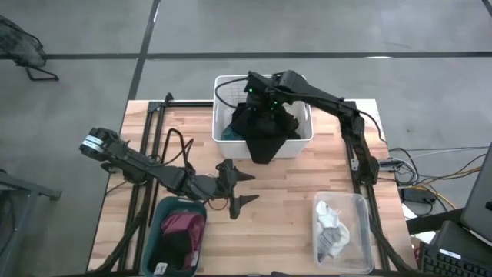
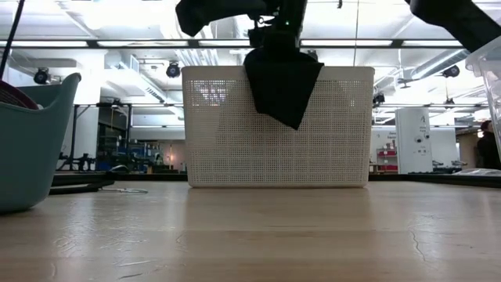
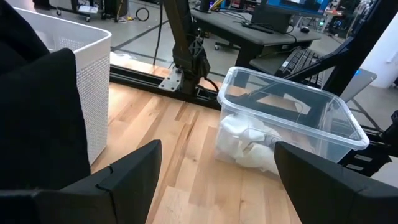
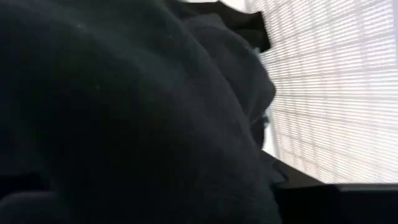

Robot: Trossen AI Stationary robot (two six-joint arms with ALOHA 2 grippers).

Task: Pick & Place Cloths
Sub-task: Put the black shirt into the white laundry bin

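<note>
A large black cloth (image 1: 263, 140) hangs over the near wall of the white slatted basket (image 1: 224, 85), its pointed end dangling outside (image 2: 283, 90). My right gripper (image 1: 261, 104) reaches into the basket from the right and is shut on this cloth. A bit of teal cloth (image 1: 227, 135) lies inside the basket. My left gripper (image 1: 247, 188) rests open, high over the table between the basket and the teal tub (image 1: 157, 223). The tub holds maroon (image 1: 184, 225) and black pieces. White pieces (image 1: 330, 223) lie in a clear bin. My right gripper holds the black cloth's upper part (image 2: 282, 56) from above, over the basket's middle. The cloth itself fills the right wrist view (image 4: 124, 112) and hides the fingers. The cloth hangs slack below the gripper, draped down the outside of the near wall.
The clear plastic bin (image 1: 361, 204) stands near the table's right near corner, seen also in the left wrist view (image 3: 336, 118). The teal tub (image 2: 31, 141) sits at the near left. Bare wood lies between basket, tub and bin. Cables run along the table's left side.
</note>
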